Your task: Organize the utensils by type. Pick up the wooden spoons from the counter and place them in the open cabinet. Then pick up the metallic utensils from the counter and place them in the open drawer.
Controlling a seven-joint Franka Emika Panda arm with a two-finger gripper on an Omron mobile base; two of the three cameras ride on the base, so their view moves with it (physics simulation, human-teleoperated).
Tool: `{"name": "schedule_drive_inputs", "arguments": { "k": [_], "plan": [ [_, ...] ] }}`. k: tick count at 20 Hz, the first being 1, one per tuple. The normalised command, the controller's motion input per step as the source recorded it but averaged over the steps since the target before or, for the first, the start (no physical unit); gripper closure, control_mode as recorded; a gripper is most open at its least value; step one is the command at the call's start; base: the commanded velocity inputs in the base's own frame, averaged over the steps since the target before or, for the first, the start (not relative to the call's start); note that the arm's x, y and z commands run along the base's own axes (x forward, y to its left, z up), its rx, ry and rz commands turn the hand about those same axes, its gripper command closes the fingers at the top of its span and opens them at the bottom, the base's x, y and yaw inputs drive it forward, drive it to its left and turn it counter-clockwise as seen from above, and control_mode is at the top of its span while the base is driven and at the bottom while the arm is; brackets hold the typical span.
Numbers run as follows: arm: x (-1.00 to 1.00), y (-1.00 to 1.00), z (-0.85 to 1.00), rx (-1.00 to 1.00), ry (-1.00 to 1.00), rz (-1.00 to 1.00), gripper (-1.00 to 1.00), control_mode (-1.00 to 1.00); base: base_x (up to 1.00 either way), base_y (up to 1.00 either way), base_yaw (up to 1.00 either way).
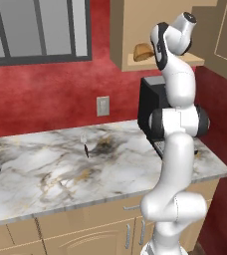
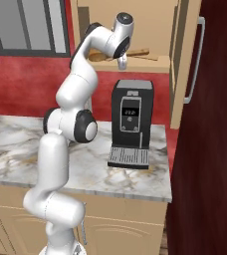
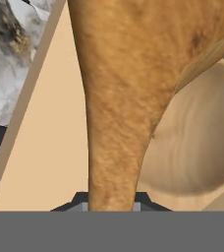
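Pincer (image 3: pixel 111 204) clamped on a wooden spoon (image 3: pixel 124 98), held up at the shelf of the open cabinet (image 2: pixel 135 30), above the coffee machine (image 2: pixel 130 124). Placing step for the wooden spoons, by my reading. Second spoon (image 3: pixel 197 147) lies on the shelf just beside, pale bowl up. Next: lower, let go, back out clear. Small metal pieces (image 1: pixel 87 148) wait on the counter (image 1: pixel 46 169).

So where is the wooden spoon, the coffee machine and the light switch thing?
wooden spoon (image 2: pixel 144 52): right base view, on its handle.
coffee machine (image 2: pixel 131 124): right base view, on its front panel.
wall outlet (image 1: pixel 103 105): left base view, on its plate.
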Motion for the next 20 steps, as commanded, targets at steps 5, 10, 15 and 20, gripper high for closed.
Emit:
{"name": "schedule_drive_inputs", "arguments": {
  "k": [5, 10, 15, 20],
  "plan": [
    [0.00, 0.07, -0.38, 0.00, 0.00, 0.00, 1.00, -1.00, 0.00, 0.00, 0.00],
    [0.01, 0.07, -0.35, 0.00, 0.00, 0.00, 1.00, -1.00, 0.00, 0.00, 0.00],
    [0.00, 0.06, -0.35, 0.00, 0.00, 0.00, 1.00, -1.00, 0.00, 0.00, 0.00],
    [0.11, 0.11, -0.37, 0.00, 0.00, 0.00, -1.00, -1.00, 0.00, 0.00, 0.00]
  ]
}}
